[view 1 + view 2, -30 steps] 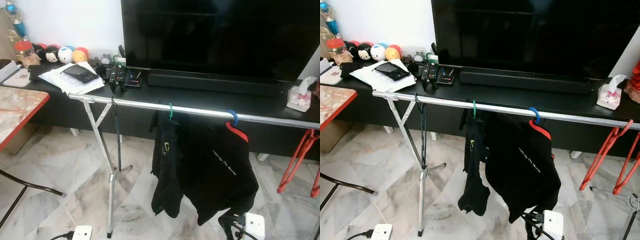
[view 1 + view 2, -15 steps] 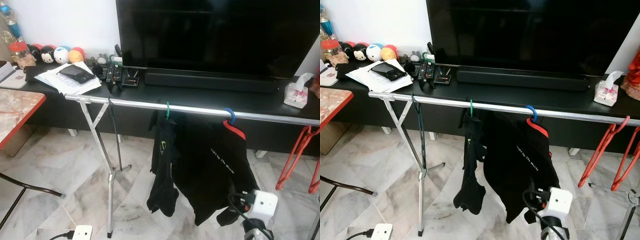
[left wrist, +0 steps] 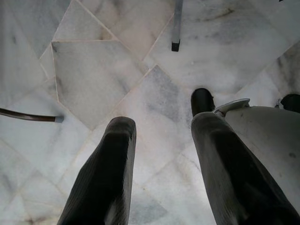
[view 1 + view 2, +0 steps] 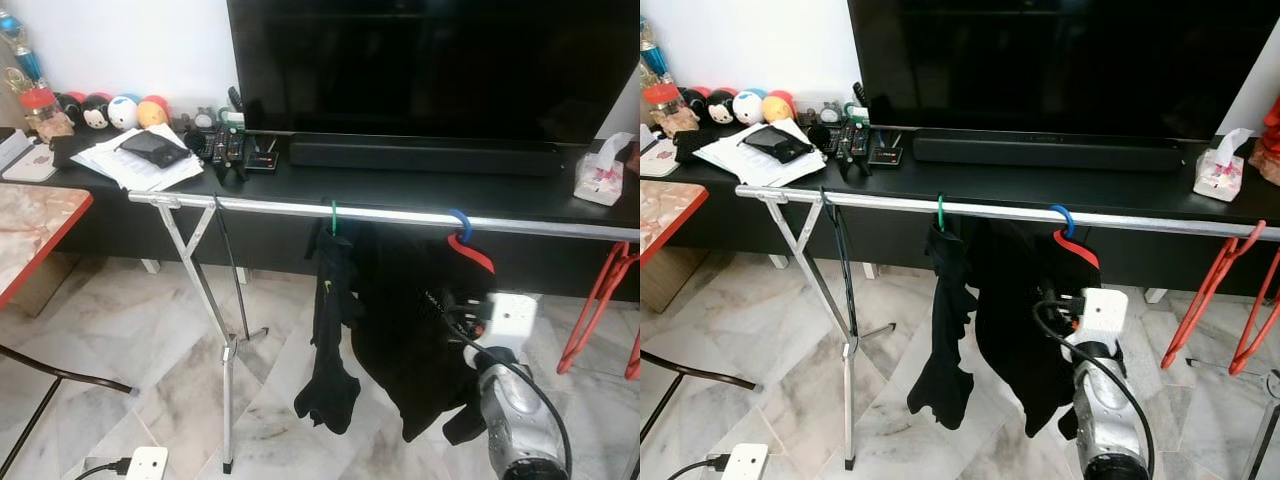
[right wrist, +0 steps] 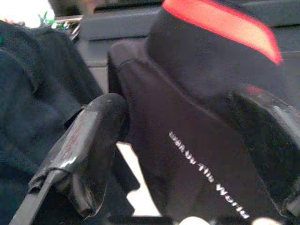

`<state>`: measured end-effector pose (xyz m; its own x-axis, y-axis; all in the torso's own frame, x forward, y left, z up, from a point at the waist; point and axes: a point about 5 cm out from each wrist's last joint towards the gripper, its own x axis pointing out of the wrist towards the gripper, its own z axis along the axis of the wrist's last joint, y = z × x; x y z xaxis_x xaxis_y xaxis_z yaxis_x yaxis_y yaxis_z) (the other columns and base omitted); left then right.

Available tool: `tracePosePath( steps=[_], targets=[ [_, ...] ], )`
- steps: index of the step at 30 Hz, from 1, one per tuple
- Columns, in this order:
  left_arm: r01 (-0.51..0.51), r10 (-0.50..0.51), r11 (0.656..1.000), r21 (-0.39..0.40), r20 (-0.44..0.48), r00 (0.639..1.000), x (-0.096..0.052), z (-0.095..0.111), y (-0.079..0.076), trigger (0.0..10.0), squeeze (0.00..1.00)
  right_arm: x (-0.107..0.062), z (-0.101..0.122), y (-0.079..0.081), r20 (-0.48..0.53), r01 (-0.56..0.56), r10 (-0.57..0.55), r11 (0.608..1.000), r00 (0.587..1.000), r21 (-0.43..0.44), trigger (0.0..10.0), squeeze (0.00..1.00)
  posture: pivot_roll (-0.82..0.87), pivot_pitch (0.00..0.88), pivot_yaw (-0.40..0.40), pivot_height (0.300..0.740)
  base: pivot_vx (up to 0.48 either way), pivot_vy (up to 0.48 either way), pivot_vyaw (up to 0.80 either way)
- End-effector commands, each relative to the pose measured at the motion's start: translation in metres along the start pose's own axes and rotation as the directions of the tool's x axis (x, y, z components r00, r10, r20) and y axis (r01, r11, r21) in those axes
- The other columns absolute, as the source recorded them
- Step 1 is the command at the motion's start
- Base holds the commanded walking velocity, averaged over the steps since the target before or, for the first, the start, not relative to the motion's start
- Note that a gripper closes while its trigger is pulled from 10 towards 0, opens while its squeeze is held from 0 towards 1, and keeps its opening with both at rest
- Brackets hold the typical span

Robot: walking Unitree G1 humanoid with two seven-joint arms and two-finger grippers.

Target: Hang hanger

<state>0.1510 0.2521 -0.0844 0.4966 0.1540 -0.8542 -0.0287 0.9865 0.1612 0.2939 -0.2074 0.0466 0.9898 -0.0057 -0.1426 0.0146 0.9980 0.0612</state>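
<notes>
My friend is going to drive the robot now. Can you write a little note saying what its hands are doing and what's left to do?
Right gripper: raised, fingers open around the black shirt with white lettering; whether it touches is unclear.
Left gripper: open, idle, pointing at the marble floor.
The shirt's blue-hooked hanger and a green-hooked hanger with dark clothes hang on the silver rail.
Red hangers hang at the rail's right end.
Left: check the shirt hangs securely.

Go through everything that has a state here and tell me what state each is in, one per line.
Right claw: open, fingers either side of the black shirt.
Left claw: open, empty, pointing at the floor.
Black shirt: hanging from the rail on a blue-hooked hanger.
Dark garment: hanging from the rail on a green hook.
Television: screen dark.
Red hangers: hanging empty on the rail.
</notes>
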Motion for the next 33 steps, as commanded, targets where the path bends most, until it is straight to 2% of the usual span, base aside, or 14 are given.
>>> tracePosePath(
  steps=[1, 4, 6, 8, 14, 19, 21, 24, 26, 28, 29, 30, 32, 33],
  targets=[
    [0.006, -0.005, 1.0, 0.015, -0.032, 0.999, -0.002, -0.01, 0.001, 10.0, 0.0, 0.002, -0.004, -0.006, -0.047, 0.028, -0.029, 1.0, 0.998, -0.014, 10.0, 0.0, -0.11, 0.0, 0.016, 0.74, 0.0, 0.0, 0.0],
    [0.016, -0.015, 1.0, 0.015, -0.033, 0.999, -0.001, -0.011, -0.007, 10.0, 0.0, 0.002, -0.002, -0.013, -0.034, 0.074, -0.074, 0.997, 0.997, 0.002, 10.0, 0.0, -0.11, 0.0, 0.016, 0.74, 0.0, 0.0, 0.0],
    [0.023, -0.023, 1.0, 0.013, -0.031, 0.999, 0.0, -0.01, -0.013, 10.0, 0.0, 0.002, 0.004, -0.017, 0.004, 0.089, -0.089, 0.996, 0.996, 0.021, 10.0, 0.0, -0.11, 0.0, 0.016, 0.74, 0.0, 0.0, 0.0],
    [0.038, -0.038, 0.999, 0.016, -0.025, 0.999, 0.001, -0.006, -0.027, 10.0, 0.0, -0.001, 0.015, -0.023, 0.076, 0.115, -0.117, 0.993, 0.99, 0.037, 10.0, 0.0, -0.11, 0.0, 0.011, 0.74, 0.0, 0.0, 0.0],
    [0.058, -0.057, 0.998, 0.025, -0.02, 0.998, 0.002, -0.003, -0.04, 10.0, 0.0, -0.011, 0.011, -0.034, 0.095, 0.2, -0.204, 0.979, 0.974, 0.051, 10.0, 0.0, -0.12, 0.0, 0.011, 0.74, 0.0, 0.0, 0.0],
    [0.052, -0.051, 0.998, 0.03, -0.019, 0.999, 0.002, -0.003, -0.03, 10.0, 0.0, -0.016, 0.005, -0.042, 0.062, 0.235, -0.238, 0.971, 0.969, 0.05, 10.0, 0.0, -0.13, 0.0, 0.012, 0.74, 0.0, 0.0, 0.0],
    [0.035, -0.034, 0.999, 0.031, -0.02, 0.999, 0.001, -0.004, -0.012, 10.0, 0.0, -0.013, -0.004, -0.045, -0.018, 0.226, -0.226, 0.974, 0.974, 0.003, 10.0, 0.0, -0.12, 0.0, 0.009, 0.74, 0.0, 0.0, 0.0],
    [0.028, -0.028, 0.999, 0.031, -0.021, 0.999, 0.0, -0.005, -0.006, 10.0, 0.0, -0.012, -0.008, -0.046, -0.069, 0.223, -0.224, 0.975, 0.972, -0.018, 10.0, 0.0, -0.12, 0.0, 0.009, 0.74, 0.0, 0.0, 0.0],
    [0.023, -0.022, 0.999, 0.03, -0.021, 1.0, -0.001, -0.007, -0.001, 10.0, 0.0, -0.007, -0.013, -0.045, -0.134, 0.19, -0.192, 0.981, 0.972, -0.03, 10.0, 0.0, -0.11, 0.0, 0.004, 0.74, 0.0, 0.0, 0.0],
    [0.022, -0.021, 0.999, 0.03, -0.02, 1.0, -0.001, -0.007, -0.001, 10.0, 0.0, 0.001, -0.011, -0.035, -0.154, 0.106, -0.107, 0.994, 0.982, -0.017, 10.0, 0.0, -0.11, 0.0, 0.003, 0.74, 0.0, 0.0, 0.0],
    [0.022, -0.021, 0.999, 0.03, -0.02, 1.0, -0.001, -0.007, -0.001, 10.0, 0.0, 0.001, -0.011, -0.035, -0.154, 0.106, -0.107, 0.994, 0.982, -0.017, 10.0, 0.0, -0.11, 0.0, 0.003, 0.74, 0.0, 0.0, 0.0],
    [0.036, -0.035, 0.999, 0.036, -0.019, 0.999, 0.0, -0.008, -0.013, 10.0, 0.0, 0.007, -0.01, -0.026, -0.168, 0.042, -0.044, 0.999, 0.985, -0.015, 10.0, 0.0, -0.12, 0.0, 0.003, 0.74, 0.0, 0.0, 0.0],
    [0.053, -0.052, 0.998, 0.042, -0.018, 0.998, 0.001, -0.008, -0.027, 10.0, 0.0, 0.011, -0.009, -0.021, -0.18, 0.01, -0.015, 1.0, 0.983, -0.028, 10.0, 0.0, -0.11, 0.0, 0.0, 0.74, 0.0, 0.0, 0.0],
    [0.063, -0.062, 0.997, 0.044, -0.017, 0.998, 0.001, -0.008, -0.036, 10.0, 0.0, 0.014, -0.007, -0.019, -0.175, 0.005, -0.006, 1.0, 0.985, -0.007, 10.0, 0.0, -0.11, 0.0, 0.0, 0.74, 0.0, 0.0, 0.0]
  ],
)
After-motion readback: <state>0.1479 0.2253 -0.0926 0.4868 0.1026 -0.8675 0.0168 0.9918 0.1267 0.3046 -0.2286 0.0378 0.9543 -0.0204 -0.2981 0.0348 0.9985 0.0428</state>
